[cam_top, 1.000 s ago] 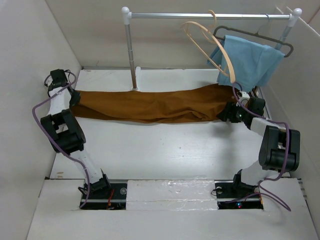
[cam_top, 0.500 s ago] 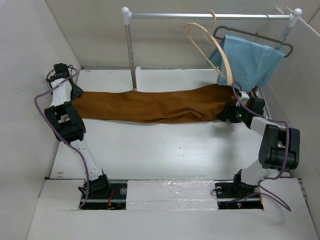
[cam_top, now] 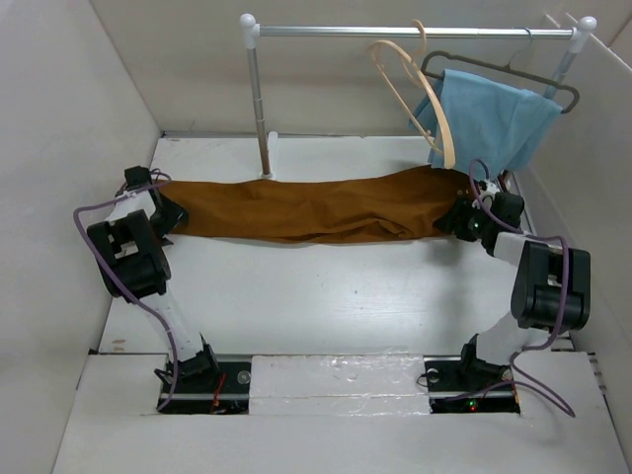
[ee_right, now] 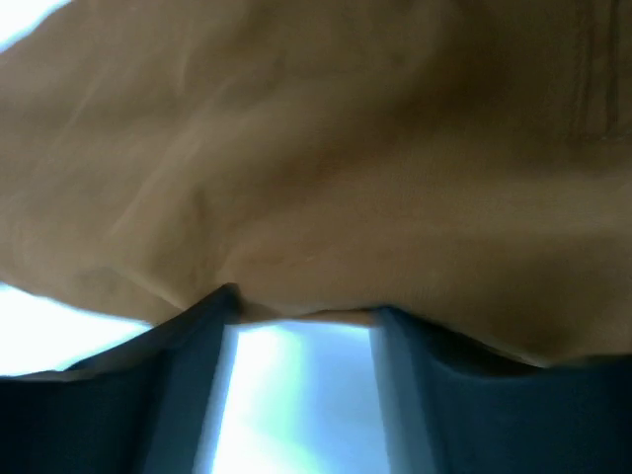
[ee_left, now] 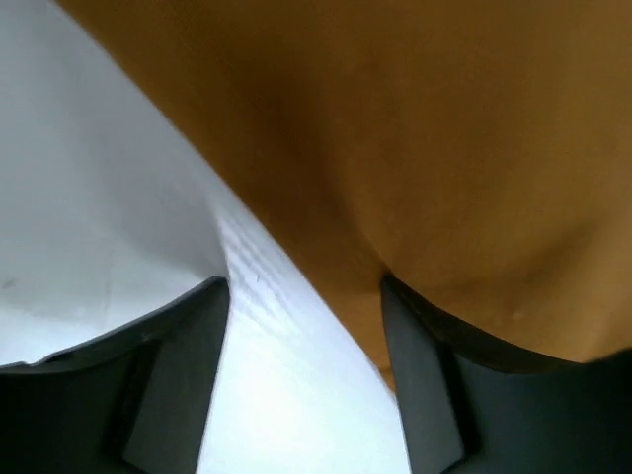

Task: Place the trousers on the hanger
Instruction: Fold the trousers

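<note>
The rust-brown trousers [cam_top: 316, 205] lie flat and stretched sideways across the table. Their cloth fills part of the left wrist view [ee_left: 444, 148] and part of the right wrist view [ee_right: 326, 158]. My left gripper [cam_top: 170, 213] sits low at their left end, open. In its own view [ee_left: 304, 286] bare table shows between the fingers and the cloth edge touches the right finger [ee_left: 415, 375]. My right gripper [cam_top: 460, 217] is at their right end, open. Seen from its own wrist [ee_right: 304, 304], the cloth edge lies across its fingertips. The pale wooden hanger [cam_top: 417, 91] hangs on the rail above the trousers' right end.
A metal rail [cam_top: 405, 32] on a post [cam_top: 259, 109] spans the back. A dark grey hanger [cam_top: 513, 71] holds a light blue cloth [cam_top: 489, 118] at the rail's right end. Walls close in left and right of the white table [cam_top: 336, 296].
My left arm has swung from the far left rear down to the trousers' left end, and its jaws have opened. The right gripper has narrowed and edged toward the cloth.
</note>
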`<state>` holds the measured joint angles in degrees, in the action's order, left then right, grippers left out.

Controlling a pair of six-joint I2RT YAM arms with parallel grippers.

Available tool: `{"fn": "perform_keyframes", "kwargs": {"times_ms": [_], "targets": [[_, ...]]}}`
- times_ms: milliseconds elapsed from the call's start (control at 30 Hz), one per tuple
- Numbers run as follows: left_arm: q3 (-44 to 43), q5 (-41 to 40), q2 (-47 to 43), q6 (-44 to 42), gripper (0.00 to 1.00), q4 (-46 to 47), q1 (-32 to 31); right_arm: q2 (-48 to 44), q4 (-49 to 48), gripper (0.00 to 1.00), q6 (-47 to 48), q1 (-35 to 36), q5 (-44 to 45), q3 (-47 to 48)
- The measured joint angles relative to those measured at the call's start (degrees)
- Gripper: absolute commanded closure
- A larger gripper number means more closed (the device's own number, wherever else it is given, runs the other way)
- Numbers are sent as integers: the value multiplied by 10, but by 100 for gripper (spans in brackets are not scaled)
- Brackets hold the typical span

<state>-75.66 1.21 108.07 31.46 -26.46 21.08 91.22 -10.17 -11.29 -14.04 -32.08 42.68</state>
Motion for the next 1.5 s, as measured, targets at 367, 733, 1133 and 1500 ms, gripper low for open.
{"fn": "perform_keyframes", "kwargs": {"times_ms": [367, 733, 1133, 1500], "targets": [[4, 3, 30, 25, 100, 65, 1, -67, 42, 100, -4, 0, 25, -36], [56, -50, -13, 23, 100, 40, 8, -241, 330, 100, 147, -115, -40, -52], [134, -178, -189, 75, 89, -30, 38, -295, 522, 82, 271, -114, 5, -60], [55, -21, -237, 44, 59, 74, -259, -282, 563, 31, 298, -54, 21, 161]]}}
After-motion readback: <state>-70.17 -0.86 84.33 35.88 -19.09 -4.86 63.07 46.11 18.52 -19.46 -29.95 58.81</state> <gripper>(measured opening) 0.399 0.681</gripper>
